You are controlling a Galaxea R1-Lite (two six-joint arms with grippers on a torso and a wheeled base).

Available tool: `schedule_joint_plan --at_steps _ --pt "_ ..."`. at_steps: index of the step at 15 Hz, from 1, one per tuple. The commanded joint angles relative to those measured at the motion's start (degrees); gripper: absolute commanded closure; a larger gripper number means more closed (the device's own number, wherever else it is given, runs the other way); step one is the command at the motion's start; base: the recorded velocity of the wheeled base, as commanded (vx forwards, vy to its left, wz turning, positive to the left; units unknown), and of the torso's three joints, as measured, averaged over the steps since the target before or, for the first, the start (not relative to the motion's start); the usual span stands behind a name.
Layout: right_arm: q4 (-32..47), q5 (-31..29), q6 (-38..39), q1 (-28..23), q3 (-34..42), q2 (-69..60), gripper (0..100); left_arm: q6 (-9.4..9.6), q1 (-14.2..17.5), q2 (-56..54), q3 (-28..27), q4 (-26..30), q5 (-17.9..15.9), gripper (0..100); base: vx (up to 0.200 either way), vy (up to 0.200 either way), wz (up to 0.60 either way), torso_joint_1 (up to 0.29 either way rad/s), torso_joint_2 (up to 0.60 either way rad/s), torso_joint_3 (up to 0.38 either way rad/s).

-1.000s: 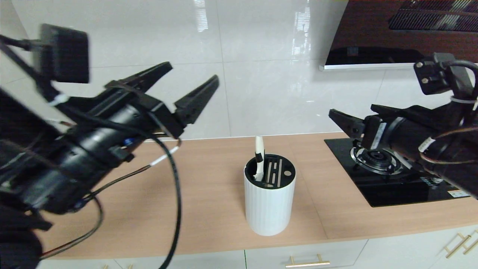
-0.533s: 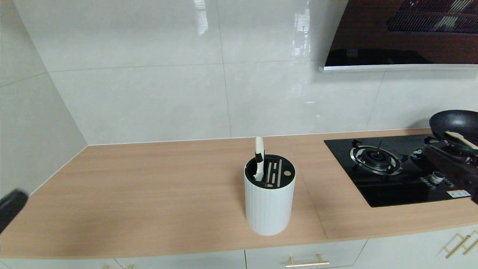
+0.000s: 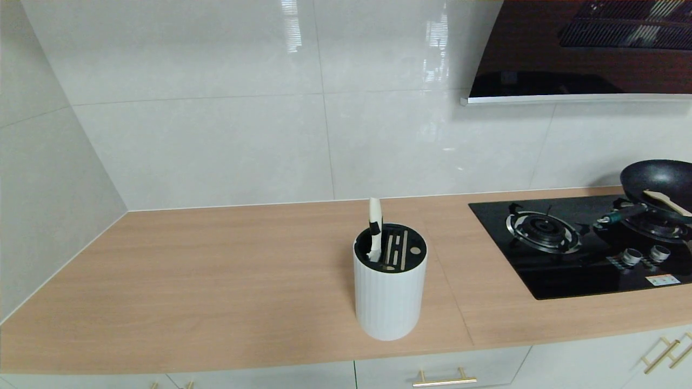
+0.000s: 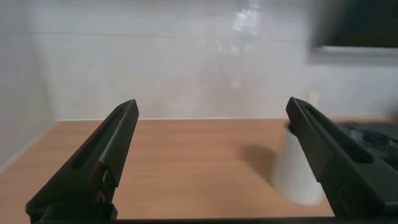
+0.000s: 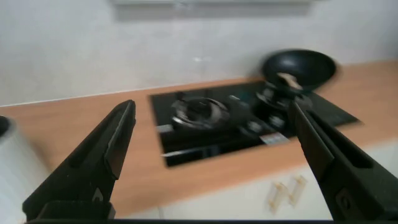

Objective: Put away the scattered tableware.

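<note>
Left claw [image 4: 211,112]: jaws wide apart, nothing between them, facing the wooden worktop [image 3: 216,281]. Right claw [image 5: 212,112]: also apart, facing the black hob [image 3: 567,265].

White ribbed holder [image 3: 389,297] stands near the worktop's front edge, about mid-length. A white-handled utensil [image 3: 374,224] sits upright in its slotted top.

Hob is set into the worktop's right end, with a black pan [image 3: 657,175] on its far-right burner. White tiled wall [image 3: 216,135] behind, dark hood [image 3: 567,48] above the hob.

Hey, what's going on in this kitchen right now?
Nothing is being handled at the moment. The left gripper and the right gripper are both open and empty. One white-handled utensil stands in the white holder on the counter. A black pan holding a spatula sits on the stove.
</note>
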Motion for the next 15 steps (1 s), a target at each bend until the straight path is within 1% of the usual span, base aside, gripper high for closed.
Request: schedule_joint_plan --at_steps 1,2,3,4,5,6,7,9,10,11,12,13,14,15 --pt "6.5 0.2 -0.1 -4.2 1.0 -13.2 0 -0.58 2.2 -3.5 2.4 0.1 0.6 0 0.000 0.000 0.00 0.000 0.00 0.000" --pt "7.0 0.1 0.0 -5.0 1.8 -14.5 0 -1.90 2.2 -3.7 4.1 0.4 0.9 0 0.000 0.000 0.00 0.000 0.00 0.000" --pt "6.7 0.3 0.0 -5.8 2.3 -15.1 0 -1.38 2.1 -3.8 6.2 0.3 0.9 0 0.000 0.000 0.00 0.000 0.00 0.000" --pt "6.8 1.7 -0.3 -6.6 3.7 -16.0 0 0.03 2.1 -3.8 10.5 0.0 1.0 0 0.000 0.000 0.00 0.000 0.00 0.000" --pt "6.9 4.6 -0.8 -7.6 6.0 -18.2 0 1.26 2.1 -3.9 14.1 -0.3 1.0 0 0.000 0.000 0.00 0.000 0.00 0.000" --pt "6.6 8.3 -1.1 -8.0 9.9 -19.2 0 2.49 2.1 -3.9 18.2 -1.7 1.0 0 0.000 0.000 0.00 0.000 0.00 0.000" --pt "4.2 8.8 -1.0 -8.0 12.9 -19.2 0 3.02 2.1 -3.9 21.8 -4.0 1.0 0 0.000 0.000 0.00 0.000 0.00 0.000" --pt "3.5 9.7 -0.3 -8.0 13.3 -19.2 0 0.38 2.1 -3.9 21.9 -2.7 1.0 0 0.000 0.000 0.00 0.000 0.00 0.000" --pt "4.4 11.2 -0.1 -8.1 13.3 -19.2 0 1.00 2.1 -3.9 21.9 -2.6 0.9 0 0.000 0.000 0.00 0.000 0.00 0.000" --pt "6.6 13.0 0.4 -8.0 13.3 -19.2 0 2.49 2.1 -3.9 22.0 -1.7 0.7 0 0.000 0.000 0.00 0.000 0.00 0.000" --pt "7.7 13.5 0.5 -8.0 13.3 -19.2 0 2.93 2.1 -3.9 22.0 -1.5 0.7 0 0.000 0.000 0.00 0.000 0.00 0.000" --pt "10.8 13.9 1.8 -8.0 13.3 -19.2 0 3.63 2.1 -3.9 22.0 -1.5 0.1 0 0.000 0.000 0.00 0.000 0.00 0.000" --pt "10.8 14.3 4.4 -8.1 13.3 -19.1 0 4.60 2.1 -3.9 22.0 -1.4 -0.6 0 0.000 0.000 0.00 0.000 0.00 0.000" --pt "10.9 15.3 5.5 -8.0 13.3 -19.1 0 5.48 2.1 -3.9 22.0 -1.3 -0.9 0 0.000 0.000 0.00 0.000 0.00 0.000"
